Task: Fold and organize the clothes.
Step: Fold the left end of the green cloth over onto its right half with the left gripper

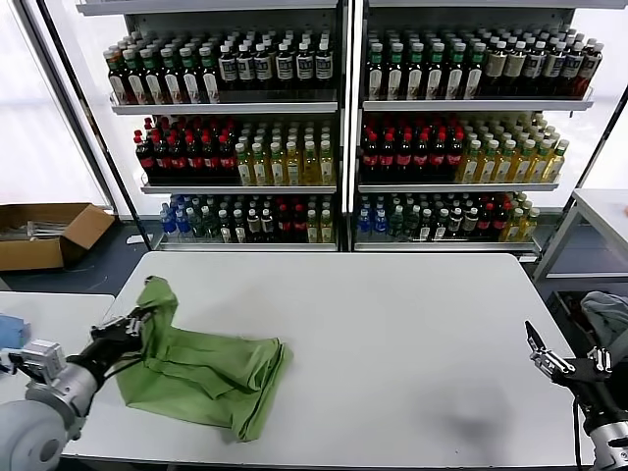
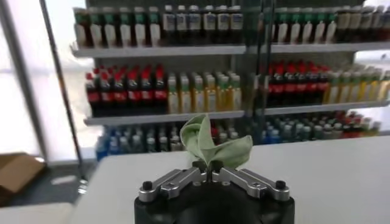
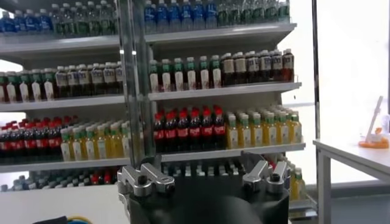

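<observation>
Shirt (image 1: 211,373) lies bunched at the table's (image 1: 392,334) near left edge. My left gripper (image 1: 135,321) is clamped on one raised corner. Right gripper (image 1: 538,345) idles, jaws apart, at the right edge. Plan: carry the corner across low, keeping the fabric taut so the fold lands flat.

shirt (image 1: 206,373) buttons, checkered print: not visible in the folds
cardboard box (image 1: 44,234): cut by the head view's edge
bottle labels: too small to read
</observation>
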